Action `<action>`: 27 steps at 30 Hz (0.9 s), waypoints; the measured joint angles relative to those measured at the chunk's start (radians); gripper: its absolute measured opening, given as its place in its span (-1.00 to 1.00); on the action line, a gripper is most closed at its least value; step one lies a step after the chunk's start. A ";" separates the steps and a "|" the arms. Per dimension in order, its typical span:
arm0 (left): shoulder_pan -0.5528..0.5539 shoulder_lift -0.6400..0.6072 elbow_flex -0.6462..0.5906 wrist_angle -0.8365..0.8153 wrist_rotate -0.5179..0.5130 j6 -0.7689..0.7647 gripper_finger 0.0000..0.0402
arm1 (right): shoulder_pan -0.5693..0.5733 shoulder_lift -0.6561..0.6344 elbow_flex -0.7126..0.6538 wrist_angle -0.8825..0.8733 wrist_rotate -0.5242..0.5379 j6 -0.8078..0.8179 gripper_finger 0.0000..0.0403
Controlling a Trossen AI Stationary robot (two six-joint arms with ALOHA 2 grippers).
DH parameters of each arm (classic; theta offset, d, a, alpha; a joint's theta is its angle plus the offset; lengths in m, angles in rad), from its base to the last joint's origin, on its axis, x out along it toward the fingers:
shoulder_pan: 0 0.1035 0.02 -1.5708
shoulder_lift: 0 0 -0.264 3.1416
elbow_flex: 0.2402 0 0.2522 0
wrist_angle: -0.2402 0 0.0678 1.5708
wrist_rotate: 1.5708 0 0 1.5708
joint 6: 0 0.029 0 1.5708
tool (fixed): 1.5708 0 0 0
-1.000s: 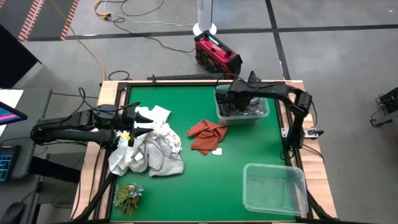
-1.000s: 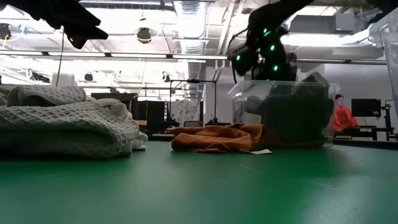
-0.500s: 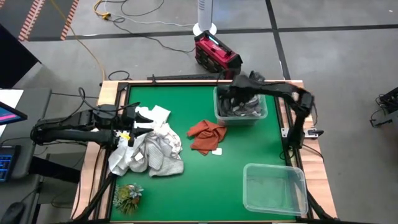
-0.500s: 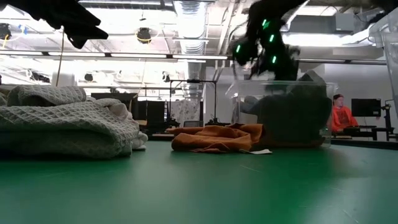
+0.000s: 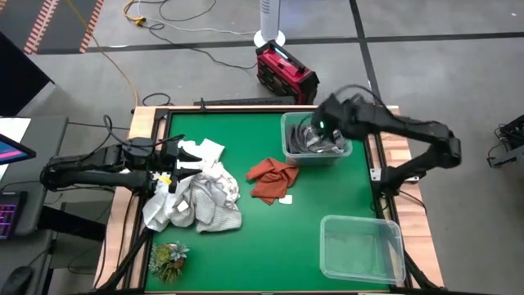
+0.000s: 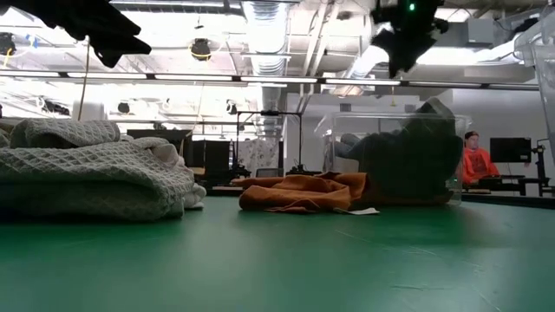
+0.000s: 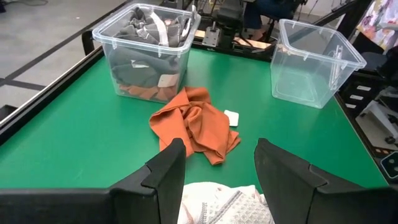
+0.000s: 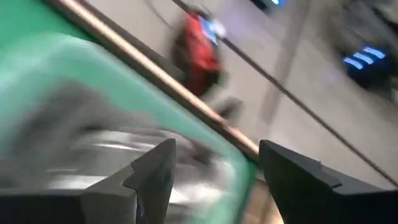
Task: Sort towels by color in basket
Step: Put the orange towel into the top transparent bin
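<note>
Right gripper (image 5: 321, 124) hung above the clear bin (image 5: 288, 147) of dark grey towels (image 5: 318, 144) at the far side of the green worktop (image 5: 270, 238), jaws wide and empty. Left gripper (image 5: 182, 158) over the white and pale grey towels (image 5: 196, 201), jaws apart, empty. Rust-orange towel (image 5: 272, 178) lay between pile and bin. Second clear bin (image 5: 360, 246) near the front corner.

- The right wrist view is smeared with motion; the clear bin (image 8: 124, 155) under it shows only as a grey streak.
- The right gripper (image 5: 321, 124) is blurred from above.
- The pale towels (image 7: 227, 202) are cut off by the left wrist picture's edge.
</note>
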 joint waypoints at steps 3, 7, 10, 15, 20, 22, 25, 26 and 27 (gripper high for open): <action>0.000 0.001 0.000 0.000 -0.014 0.000 -0.10 | 0.116 -0.065 -0.126 0.172 0.001 -0.016 0.34; 0.000 0.021 0.000 0.022 -0.042 0.000 -0.10 | 0.244 -0.105 -0.262 0.403 0.000 -0.019 0.34; 0.000 0.053 0.000 0.085 -0.041 0.003 -0.10 | 0.319 -0.096 -0.322 0.557 -0.027 -0.051 0.34; 0.000 0.154 0.000 0.198 -0.041 0.044 -0.10 | 0.402 -0.039 -0.354 0.736 -0.040 -0.118 0.34; 0.000 0.323 0.000 0.288 -0.040 0.069 -0.10 | 0.434 0.002 -0.354 0.874 -0.041 -0.186 0.34; 0.000 0.404 0.000 0.297 -0.024 0.077 -0.10 | 0.439 0.018 -0.354 0.889 -0.068 -0.199 0.34; 0.000 0.501 0.000 0.312 -0.014 0.102 -0.10 | 0.435 0.063 -0.354 0.897 -0.188 -0.220 0.34; 0.000 0.522 0.000 0.316 -0.014 0.111 -0.10 | 0.433 0.088 -0.354 0.916 -0.218 -0.227 0.34; 0.000 0.541 0.000 0.320 -0.014 0.121 -0.10 | 0.431 0.118 -0.354 0.940 -0.244 -0.238 0.34</action>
